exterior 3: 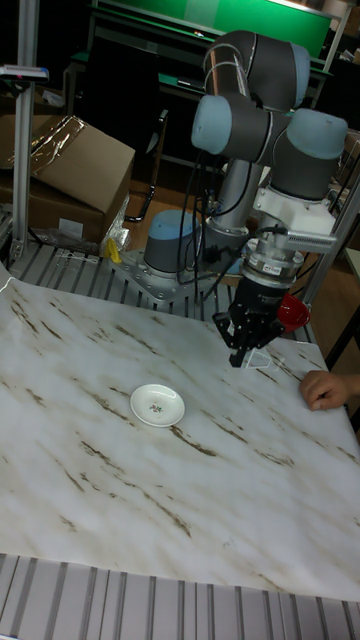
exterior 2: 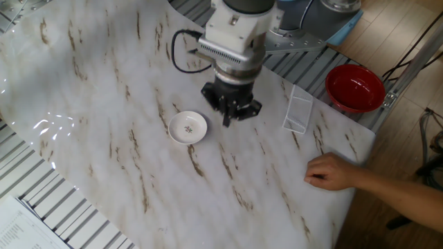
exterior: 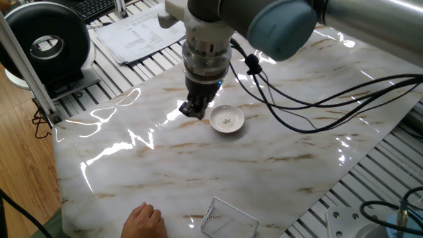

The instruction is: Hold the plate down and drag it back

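The plate point(exterior: 227, 119) is a small white saucer with a dark motif in its centre, lying flat on the marble tabletop point(exterior: 132, 165). It also shows as the plate point(exterior 2: 187, 127) and the plate point(exterior 3: 157, 404) in the other two views. My gripper point(exterior: 193, 109) hangs just beside the plate, off its rim and not touching it. Its fingers look pressed together with nothing between them. The other fixed view puts the gripper point(exterior 2: 228, 119) to the plate's right, and the tall view shows the gripper point(exterior 3: 240, 360) held above the table.
A wire-mesh basket point(exterior 2: 297, 114) stands near the table edge, with a red bowl point(exterior 2: 355, 88) behind it. A person's hand point(exterior 2: 332, 173) rests on the tabletop. Black cables point(exterior: 297, 109) trail from my wrist. Papers point(exterior: 139, 30) and a round black device point(exterior: 46, 43) lie off the marble.
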